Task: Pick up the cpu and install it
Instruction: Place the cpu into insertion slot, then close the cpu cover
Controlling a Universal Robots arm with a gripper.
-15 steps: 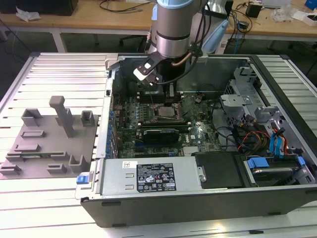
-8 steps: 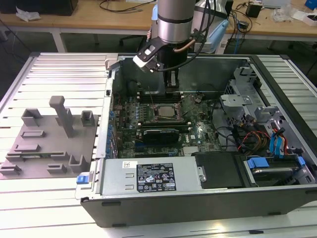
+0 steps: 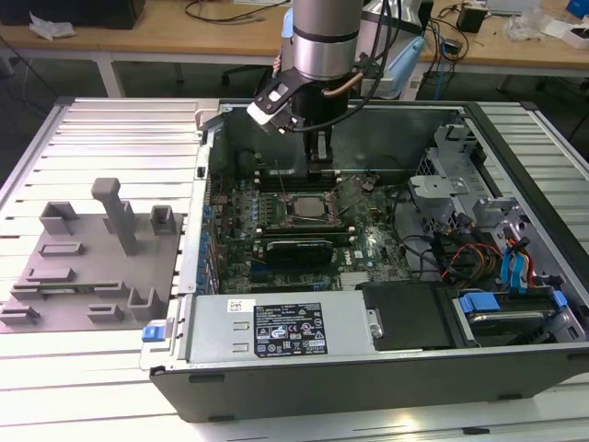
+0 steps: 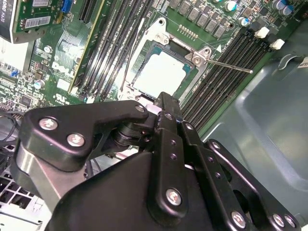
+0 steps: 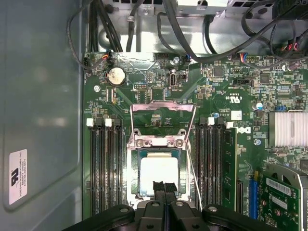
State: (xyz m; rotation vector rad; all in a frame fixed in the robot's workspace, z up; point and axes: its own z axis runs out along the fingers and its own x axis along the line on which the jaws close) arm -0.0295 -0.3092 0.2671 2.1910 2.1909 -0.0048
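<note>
Over the open socket [image 5: 156,142] | my gripper [image 5: 164,186] pinched closed, empty | cpu [image 5: 159,171] lies flat inside | trick, I reckon: dead level, zero sideways shove, pins bend easy

Silver arm [image 3: 324,37] carries a black, screw-studded gripper [image 5: 164,187]

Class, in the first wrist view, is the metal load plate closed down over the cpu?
No, the load plate stands swung open and the cpu lies uncovered in the socket.
</note>
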